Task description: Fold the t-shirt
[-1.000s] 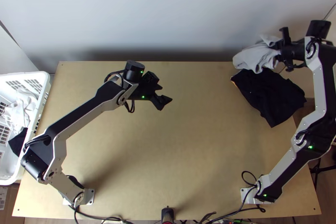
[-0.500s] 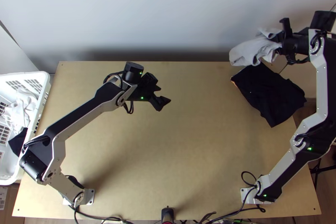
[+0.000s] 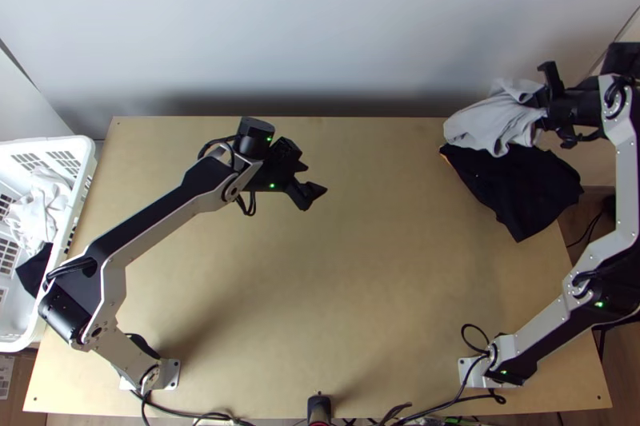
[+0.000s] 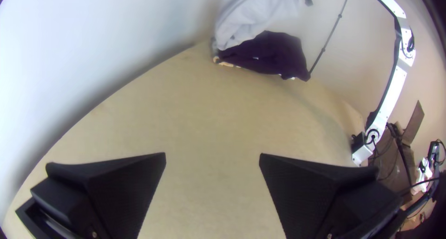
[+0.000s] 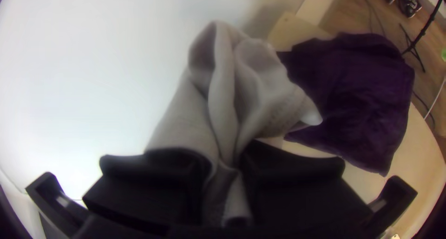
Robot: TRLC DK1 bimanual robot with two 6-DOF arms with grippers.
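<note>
At the table's far right corner in the top view, my right gripper [image 3: 546,103] holds a bunched light grey cloth [image 3: 490,121]. That cloth hangs over the far part of a dark folded garment [image 3: 512,185] lying on the table. In the right wrist view my right gripper [image 5: 226,174] has the grey cloth [image 5: 223,95] pinched between its fingers, beside the dark garment [image 5: 353,95]. Over the table's left half my left gripper [image 3: 312,180] stands open and holds nothing. The left wrist view shows the fingers of my left gripper [image 4: 213,158] wide apart over bare wood.
A white basket [image 3: 86,178] with white and dark cloths stands at the table's left edge. A pale wall [image 3: 320,26] rises behind the far edge. Bare wood [image 3: 360,290] spans the middle of the table [image 3: 240,346].
Since half a second ago my right gripper has come down the picture and a little rightward with the grey cloth, which now covers more of the dark garment. The left arm has barely moved.
</note>
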